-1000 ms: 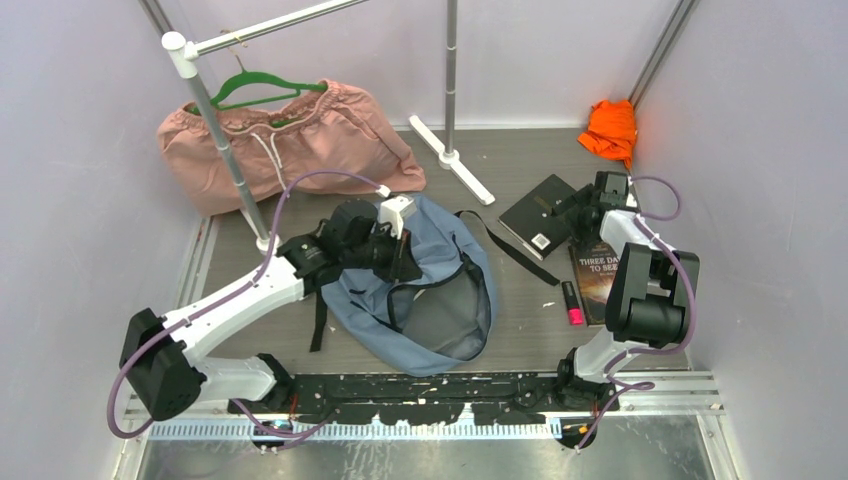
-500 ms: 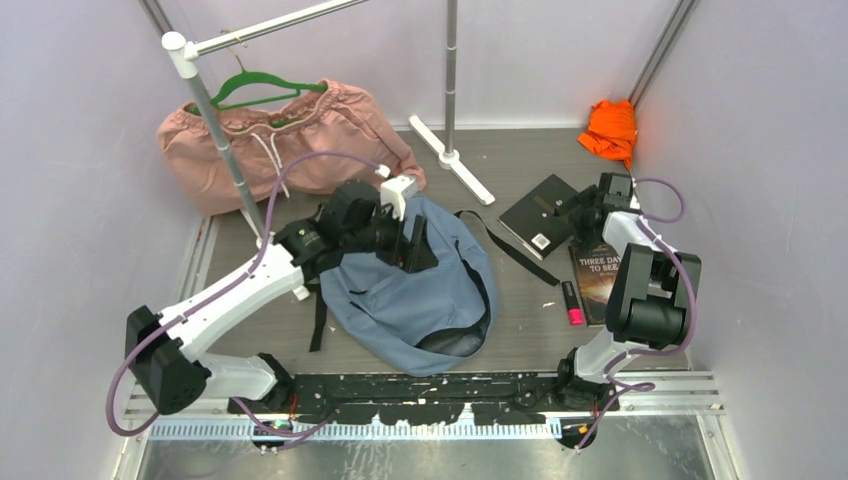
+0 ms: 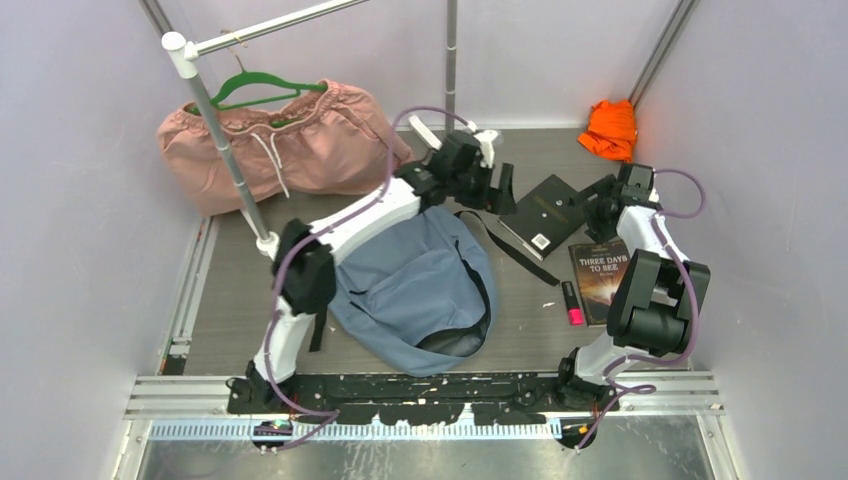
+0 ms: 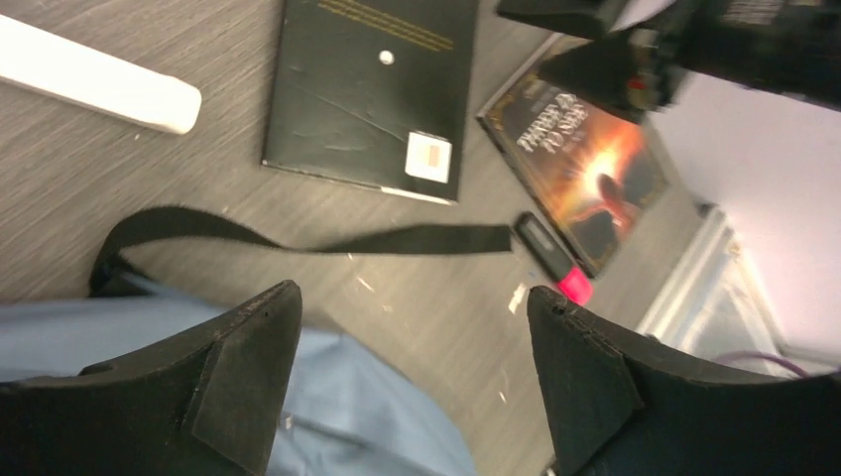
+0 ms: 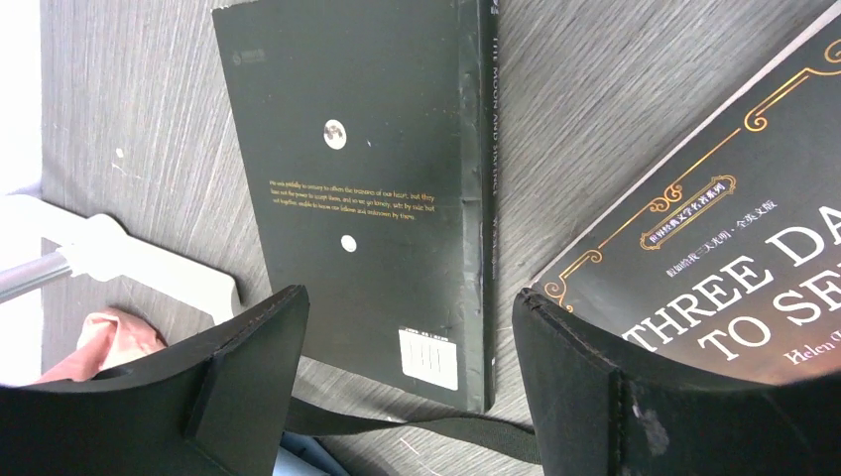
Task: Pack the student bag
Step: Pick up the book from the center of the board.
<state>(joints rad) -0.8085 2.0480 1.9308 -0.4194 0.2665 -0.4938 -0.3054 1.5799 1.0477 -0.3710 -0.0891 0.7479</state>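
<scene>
1. Left claw (image 3: 503,190) (image 4: 412,297): spread wide, nothing between the fingers. It hangs over the surface (image 3: 220,290), apart from all items.

2. Right claw (image 3: 603,195) (image 5: 407,297): spread wide, holding nothing, poised above the spine edge of the black book.

3. Student bag (image 3: 410,285) (image 4: 367,397): dusty-blue backpack, lying slumped on the surface. It sits directly behind and below the left claw, with blue fabric showing under the left finger in the left wrist view. It is well apart from the right claw.

4. Black strap (image 3: 510,245) (image 4: 298,238) (image 5: 436,426): runs from the bag flat across the surface, passing just ahead of the left claw's fingertips and below the right claw's gap.

5. Black book (image 3: 545,210) (image 4: 367,89) (image 5: 367,198): flat, back cover up with a white barcode label, lying between the two claws. It is ahead of the left claw, beyond the strap.

6. Second book (image 3: 600,280) (image 4: 585,169) (image 5: 734,258): titled "Three Days to See", flat, just beside the black book, under the right claw's right finger.

7. Pink marker (image 3: 572,303) (image 4: 550,263): lying beside the second book, at the strap's end.

8. White rack foot (image 3: 450,155) (image 4: 99,84) (image 5: 149,268): on the surface beside the left claw.

9. Pink garment (image 3: 300,145) on a green hanger (image 3: 265,85): well apart from both claws.

10. Orange cloth (image 3: 612,128): in the far corner, beyond the right claw.
</scene>
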